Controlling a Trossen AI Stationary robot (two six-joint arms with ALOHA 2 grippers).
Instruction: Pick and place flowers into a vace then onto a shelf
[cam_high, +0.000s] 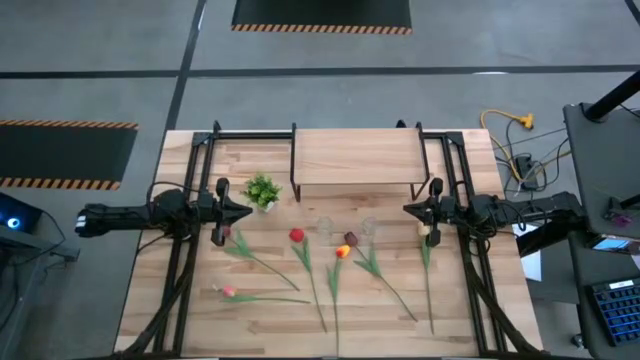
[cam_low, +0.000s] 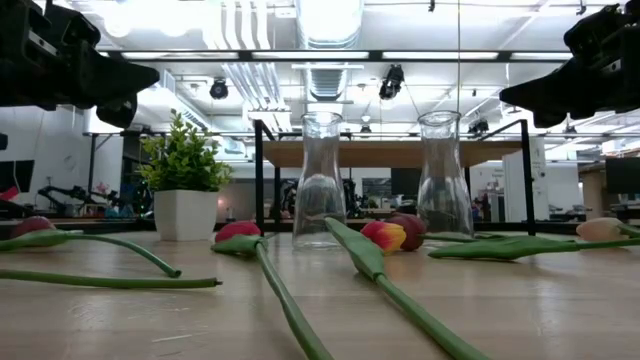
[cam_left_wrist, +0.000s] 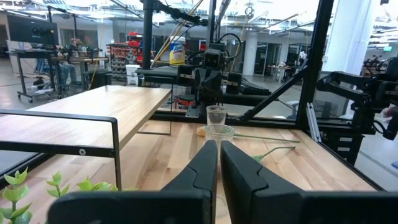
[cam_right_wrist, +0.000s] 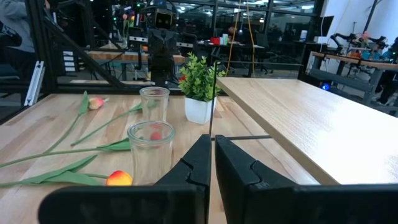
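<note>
Several tulips lie flat on the table: a red head (cam_high: 296, 236), a maroon one (cam_high: 351, 239), a yellow-orange one (cam_high: 342, 251), a pink one (cam_high: 228, 291) and others, with long green stems (cam_high: 312, 280). Two clear glass vases (cam_high: 323, 228) (cam_high: 368, 228) stand upright in front of the shelf (cam_high: 355, 158); they also show in the low view (cam_low: 322, 180) (cam_low: 444, 175). My left gripper (cam_high: 248, 211) (cam_left_wrist: 218, 144) hovers shut and empty left of the vases, above the table. My right gripper (cam_high: 405, 209) (cam_right_wrist: 212, 138) hovers shut and empty to their right.
A small potted green plant (cam_high: 263, 190) in a white pot stands left of the shelf, close to my left gripper. Black frame rails (cam_high: 190, 250) (cam_high: 470, 250) run along both sides of the table. Bare tabletop lies near the front edge (cam_high: 380, 335).
</note>
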